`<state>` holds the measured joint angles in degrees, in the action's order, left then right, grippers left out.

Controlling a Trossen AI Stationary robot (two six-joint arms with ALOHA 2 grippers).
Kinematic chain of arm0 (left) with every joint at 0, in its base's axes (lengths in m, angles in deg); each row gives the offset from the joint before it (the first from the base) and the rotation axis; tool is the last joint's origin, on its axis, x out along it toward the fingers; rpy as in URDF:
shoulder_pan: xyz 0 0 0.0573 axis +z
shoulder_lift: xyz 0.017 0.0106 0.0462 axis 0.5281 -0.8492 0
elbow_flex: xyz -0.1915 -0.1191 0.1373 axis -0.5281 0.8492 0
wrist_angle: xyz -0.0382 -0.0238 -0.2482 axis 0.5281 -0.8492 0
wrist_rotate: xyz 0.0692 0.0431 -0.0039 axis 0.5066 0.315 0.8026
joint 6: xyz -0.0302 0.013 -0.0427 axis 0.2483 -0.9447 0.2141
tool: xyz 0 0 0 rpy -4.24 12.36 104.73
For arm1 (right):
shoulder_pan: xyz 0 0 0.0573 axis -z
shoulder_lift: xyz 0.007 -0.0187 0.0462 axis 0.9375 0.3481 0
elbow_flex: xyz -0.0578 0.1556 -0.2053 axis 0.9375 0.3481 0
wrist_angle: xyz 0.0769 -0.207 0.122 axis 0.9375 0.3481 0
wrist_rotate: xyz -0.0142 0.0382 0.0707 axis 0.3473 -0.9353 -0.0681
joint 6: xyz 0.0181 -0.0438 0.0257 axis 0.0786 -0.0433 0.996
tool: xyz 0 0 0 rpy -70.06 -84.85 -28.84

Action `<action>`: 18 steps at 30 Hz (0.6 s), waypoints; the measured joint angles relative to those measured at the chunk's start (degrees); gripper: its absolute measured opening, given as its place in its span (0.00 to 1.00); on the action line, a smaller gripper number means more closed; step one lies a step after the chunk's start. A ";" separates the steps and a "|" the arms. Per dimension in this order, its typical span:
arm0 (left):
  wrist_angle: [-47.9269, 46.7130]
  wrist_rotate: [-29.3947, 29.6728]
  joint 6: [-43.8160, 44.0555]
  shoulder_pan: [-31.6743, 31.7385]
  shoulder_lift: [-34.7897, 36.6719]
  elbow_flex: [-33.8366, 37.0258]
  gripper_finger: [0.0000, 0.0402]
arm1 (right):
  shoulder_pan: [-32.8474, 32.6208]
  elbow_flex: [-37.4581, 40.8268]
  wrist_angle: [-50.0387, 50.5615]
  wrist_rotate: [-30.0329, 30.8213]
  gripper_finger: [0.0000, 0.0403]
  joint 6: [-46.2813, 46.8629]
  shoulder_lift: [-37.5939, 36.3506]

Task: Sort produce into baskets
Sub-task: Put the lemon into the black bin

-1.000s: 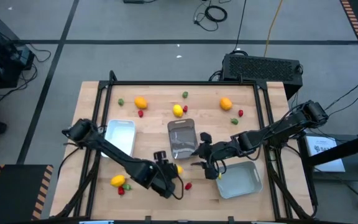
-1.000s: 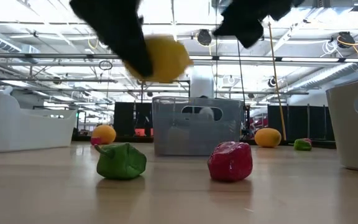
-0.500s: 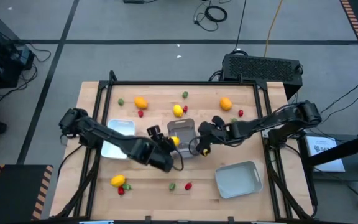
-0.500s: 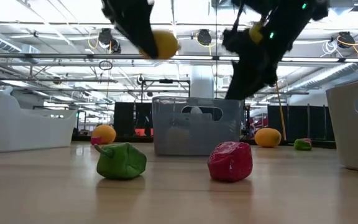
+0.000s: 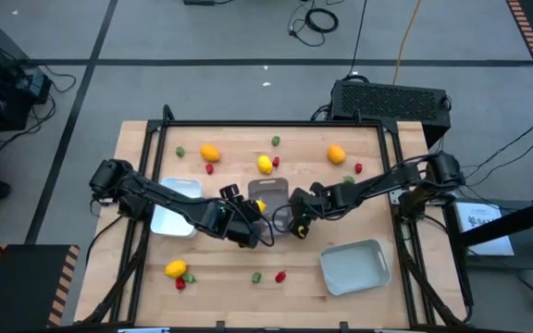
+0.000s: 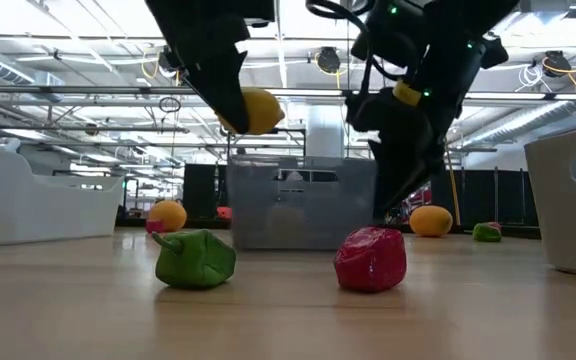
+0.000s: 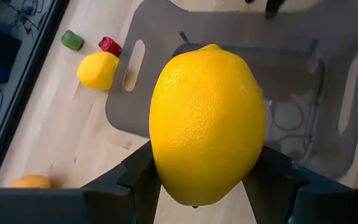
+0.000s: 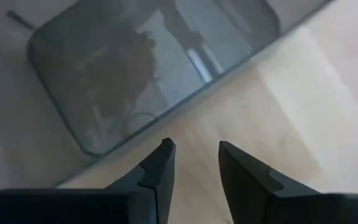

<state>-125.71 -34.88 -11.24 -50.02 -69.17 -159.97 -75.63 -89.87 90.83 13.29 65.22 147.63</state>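
Wooden tabletop carries three bins and scattered fruit pieces. Left claw grips a yellow lemon between its fingers, raised above the near end of the clear bin at the tabletop's centre; the low view shows the lemon hanging over the bin's rim. Right claw hovers just beside the clear bin's right edge, its fingers a narrow gap apart and holding nothing. White tray sits to the left, partly under the left arm, and the grey-blue tray sits near the front right. Loose on the tabletop in front of the bins lie a green piece and a red strawberry
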 joint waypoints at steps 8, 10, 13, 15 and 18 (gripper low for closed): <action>0.67 -0.13 0.37 -0.36 -0.02 0.96 0.49 | -0.02 -0.03 -2.74 -2.02 0.27 0.56 -0.48; 0.83 -0.22 0.37 -0.36 -0.02 0.96 0.49 | -0.02 -0.07 -2.56 -3.14 0.27 0.09 -0.48; 1.00 -0.46 0.35 -0.36 -0.02 0.96 0.49 | -0.02 -0.07 -2.72 -4.30 0.27 -0.73 -0.48; 1.10 -0.67 0.35 -0.39 -0.02 0.96 0.49 | -0.02 -0.07 -1.53 -4.47 0.27 -2.20 -0.96; 1.49 -1.11 0.35 -0.38 -0.02 0.96 0.49 | 0.04 -0.07 0.63 -5.44 0.27 -4.20 -2.88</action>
<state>-124.23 -35.99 -10.90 -50.40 -69.19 -159.02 -75.59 -89.94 91.47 7.85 61.03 144.74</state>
